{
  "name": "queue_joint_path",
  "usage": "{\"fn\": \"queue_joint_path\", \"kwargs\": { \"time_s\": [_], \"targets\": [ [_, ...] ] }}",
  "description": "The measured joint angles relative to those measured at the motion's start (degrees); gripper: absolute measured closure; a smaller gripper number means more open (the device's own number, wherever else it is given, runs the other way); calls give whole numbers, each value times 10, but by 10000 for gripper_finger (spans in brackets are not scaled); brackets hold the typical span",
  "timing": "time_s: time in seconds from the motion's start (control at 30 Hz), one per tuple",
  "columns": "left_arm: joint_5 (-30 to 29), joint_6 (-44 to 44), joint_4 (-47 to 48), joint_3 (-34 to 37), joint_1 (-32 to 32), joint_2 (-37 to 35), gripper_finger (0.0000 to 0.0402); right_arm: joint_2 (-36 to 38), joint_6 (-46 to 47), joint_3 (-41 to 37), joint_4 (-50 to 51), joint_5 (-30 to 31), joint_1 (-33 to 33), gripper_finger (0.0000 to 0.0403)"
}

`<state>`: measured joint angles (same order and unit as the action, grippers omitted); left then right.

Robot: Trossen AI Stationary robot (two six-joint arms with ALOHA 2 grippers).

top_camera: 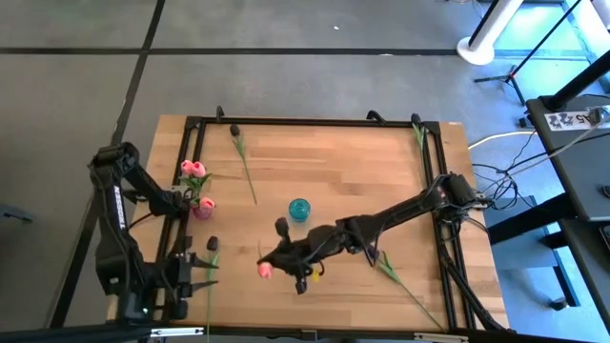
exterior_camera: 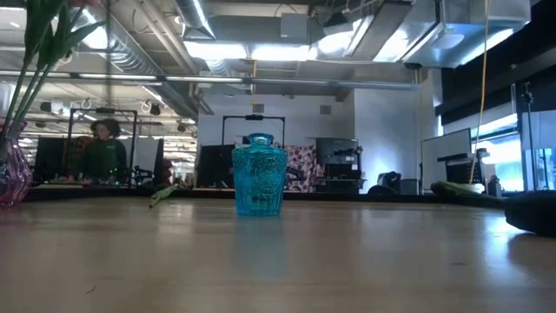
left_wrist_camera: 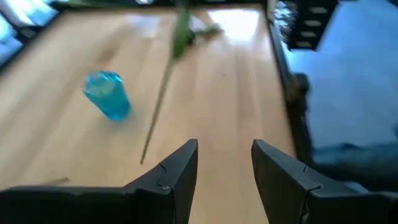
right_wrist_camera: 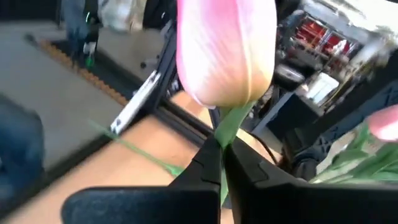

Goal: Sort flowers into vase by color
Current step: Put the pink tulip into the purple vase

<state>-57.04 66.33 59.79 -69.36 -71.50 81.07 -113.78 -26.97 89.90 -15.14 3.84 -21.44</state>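
My right gripper (top_camera: 274, 267) is near the table's near edge, left of the middle, shut on a pink tulip (top_camera: 264, 271). Its bud (right_wrist_camera: 225, 50) fills the right wrist view. A pink vase (top_camera: 202, 206) at the left edge holds pink tulips (top_camera: 192, 170). The blue vase (top_camera: 299, 210) stands mid-table and holds nothing. One dark tulip (top_camera: 234, 130) lies flat near the far edge, and another (top_camera: 212, 245) lies by the left arm. My left gripper (top_camera: 195, 272) hovers open at the near left corner, touching nothing. My right gripper pinches the pink tulip's green stem (right_wrist_camera: 225, 127) just below the bud, between its two shut fingers (right_wrist_camera: 205, 163). The bud sticks out at the fingertips toward the table's near edge. Part of the stem shows beyond the fingertips, toward the far edge.
A green stem with leaves (top_camera: 405, 286) lies near the right near corner, and another (top_camera: 417, 133) lies at the far right corner. A black frame (top_camera: 315, 121) runs round the table edges. A person (exterior_camera: 104, 149) sits in the room behind.
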Motion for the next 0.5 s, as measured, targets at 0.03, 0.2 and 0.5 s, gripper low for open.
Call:
{"fn": "queue_joint_path", "kwargs": {
  "time_s": [0.03,0.2,0.5],
  "targets": [
    [-14,-3,-1,0,7,7,255,-1,-27,0,3,2,-3,400],
    [-55,-11,-10,0,55,39,255,1,-137,0,17,34,-20,400],
    [-143,-147,-43,0,112,100,255,1,-185,0,41,77,-21,400]
  ]
}}
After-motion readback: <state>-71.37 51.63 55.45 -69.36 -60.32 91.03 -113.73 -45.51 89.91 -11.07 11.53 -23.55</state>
